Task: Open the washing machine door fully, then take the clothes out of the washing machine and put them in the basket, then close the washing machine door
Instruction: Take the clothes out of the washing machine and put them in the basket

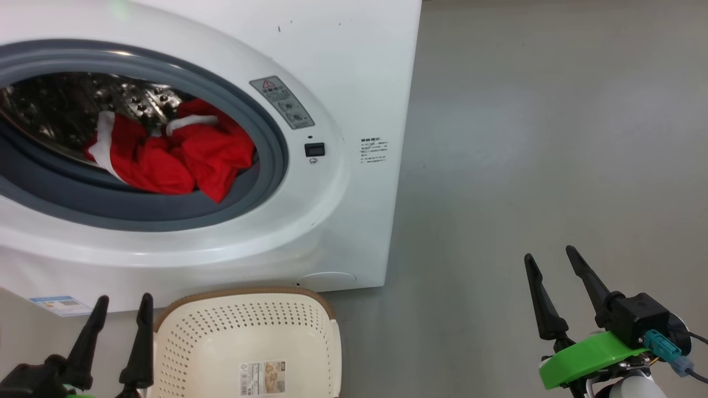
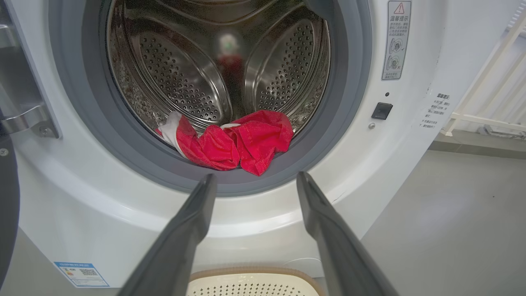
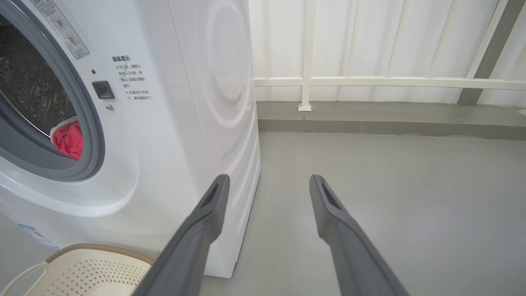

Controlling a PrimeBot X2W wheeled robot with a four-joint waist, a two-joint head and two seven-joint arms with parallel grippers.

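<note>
Left jaws wide, empty, aimed straight at the clothes lying crosswise ahead (right jaws, equally wide and empty, point aside): left's nearer.

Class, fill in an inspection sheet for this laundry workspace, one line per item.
Surface: grey floor under and beside the washing machine.
Job's things: washing machine door swung open; clothes lying at the front of the drum; basket on the floor below the opening, no clothes in it.
Clutter: nothing seen.
Grippers: left gripper and right gripper open, holding nothing.
Cables: dark cable at the right wrist.
Surroundings: white railing behind.
</note>
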